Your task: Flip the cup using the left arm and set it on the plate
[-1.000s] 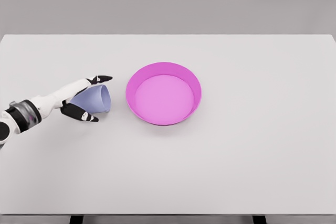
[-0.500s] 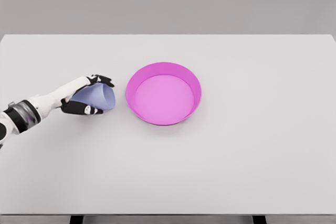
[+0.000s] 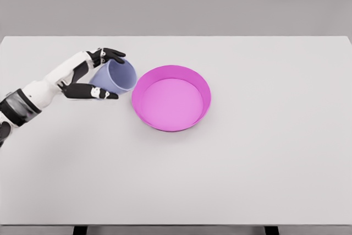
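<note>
The left hand (image 3: 94,74) has its fingers wrapped around the purple cup (image 3: 116,76). The cup is tipped, with its open mouth facing the pink plate (image 3: 171,98) just beside it. Nothing sits between them on the white table (image 3: 264,152)

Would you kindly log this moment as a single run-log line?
left hand: shut on cup | cup: tilted, mouth facing plate, left of it | plate: holds nothing | right arm: out of view
</note>
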`<action>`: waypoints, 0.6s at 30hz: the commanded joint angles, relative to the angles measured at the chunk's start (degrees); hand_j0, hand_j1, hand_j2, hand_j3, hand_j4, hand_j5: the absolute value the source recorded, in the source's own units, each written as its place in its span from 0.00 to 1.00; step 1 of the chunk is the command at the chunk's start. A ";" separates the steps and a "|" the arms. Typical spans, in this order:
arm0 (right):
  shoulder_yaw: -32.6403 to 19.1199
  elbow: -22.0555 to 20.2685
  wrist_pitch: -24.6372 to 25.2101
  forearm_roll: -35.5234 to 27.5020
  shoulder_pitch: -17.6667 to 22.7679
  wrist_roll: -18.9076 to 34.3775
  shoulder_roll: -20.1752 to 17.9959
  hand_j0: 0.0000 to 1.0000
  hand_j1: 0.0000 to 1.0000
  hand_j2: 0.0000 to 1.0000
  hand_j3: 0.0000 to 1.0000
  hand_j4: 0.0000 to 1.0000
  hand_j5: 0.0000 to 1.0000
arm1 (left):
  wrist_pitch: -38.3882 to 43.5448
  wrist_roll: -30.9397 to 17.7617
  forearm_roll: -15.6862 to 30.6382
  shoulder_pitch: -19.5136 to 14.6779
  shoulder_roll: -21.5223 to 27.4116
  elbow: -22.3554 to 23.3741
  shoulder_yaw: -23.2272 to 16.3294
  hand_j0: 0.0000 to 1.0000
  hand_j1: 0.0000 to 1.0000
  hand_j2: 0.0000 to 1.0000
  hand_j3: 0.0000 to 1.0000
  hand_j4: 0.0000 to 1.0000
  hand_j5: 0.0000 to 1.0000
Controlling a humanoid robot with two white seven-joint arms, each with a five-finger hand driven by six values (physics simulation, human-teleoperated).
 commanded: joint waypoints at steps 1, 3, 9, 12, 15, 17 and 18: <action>0.01 0.02 0.00 0.01 0.00 0.01 0.00 1.00 1.00 1.00 1.00 1.00 1.00 | -0.14 -0.19 1.19 0.00 -3.00 -0.02 -0.17 0.58 0.58 0.58 0.58 0.58 0.58; 0.01 0.02 0.00 0.01 0.00 0.01 0.00 1.00 1.00 1.00 1.00 1.00 1.00 | -0.23 -0.19 1.71 -0.70 -5.73 -0.10 -0.26 0.55 0.55 0.55 0.55 0.55 0.55; 0.01 0.02 0.00 0.01 0.00 0.01 0.00 1.00 1.00 1.00 1.00 1.00 1.00 | -1.81 -0.19 5.14 -1.41 -10.38 -0.02 -2.46 0.55 0.55 0.55 0.55 0.55 0.55; 0.01 0.02 0.00 0.01 0.00 0.01 0.00 1.00 1.00 1.00 1.00 1.00 1.00 | -1.90 -0.02 5.40 -1.67 -14.78 0.25 -3.16 0.55 0.55 0.55 0.55 0.55 0.55; 0.01 0.02 0.00 0.01 0.00 0.01 0.00 1.00 1.00 1.00 1.00 1.00 1.00 | -5.68 0.07 7.51 -2.64 -16.71 1.92 -5.71 0.55 0.55 0.55 0.55 0.55 0.55; 0.01 0.02 0.00 0.01 0.00 0.01 0.00 1.00 1.00 1.00 1.00 1.00 1.00 | -6.03 0.86 7.60 -2.64 -17.95 2.44 -5.71 0.55 0.55 0.55 0.55 0.55 0.55; 0.01 0.02 0.00 0.01 0.00 0.01 0.00 1.00 1.00 1.00 1.00 1.00 1.00 | -6.21 2.61 7.69 -2.64 -18.74 2.97 -5.71 0.55 0.55 0.55 0.55 0.55 0.55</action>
